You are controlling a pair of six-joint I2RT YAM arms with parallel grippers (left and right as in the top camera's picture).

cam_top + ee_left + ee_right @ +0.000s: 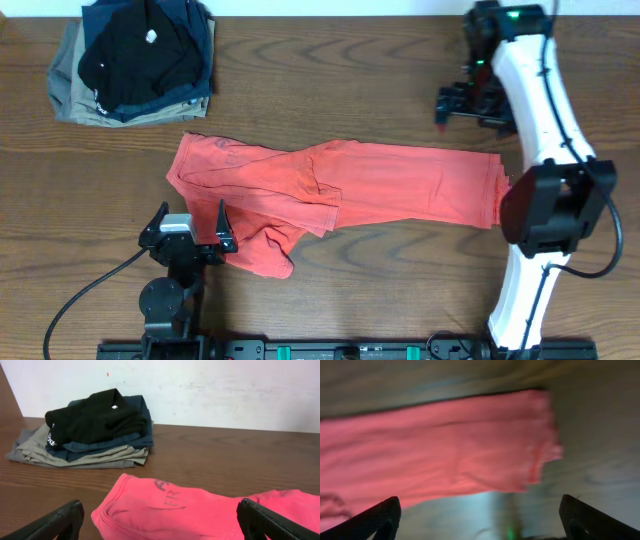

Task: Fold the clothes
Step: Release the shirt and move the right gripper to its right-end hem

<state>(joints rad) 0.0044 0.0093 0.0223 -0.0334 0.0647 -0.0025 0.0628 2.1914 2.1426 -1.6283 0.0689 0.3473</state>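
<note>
left claw (160, 522), right claw (480, 517) both gaping, empty; we're probably smoothing the shirt (400, 185) bunched ahead of left first.

Dark wooden desk (340, 80). Stack of folded garments (130, 65) at far left corner: black piece (95, 420) on top, navy (140, 430) beneath, khaki (30, 449) lowest. White wall (225, 390) behind.

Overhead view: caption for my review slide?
Coral T-shirt lies rumpled on table; left gripper and right gripper open, holding nothing.

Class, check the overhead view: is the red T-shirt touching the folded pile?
No, the red T-shirt lies apart from the folded pile.
</note>
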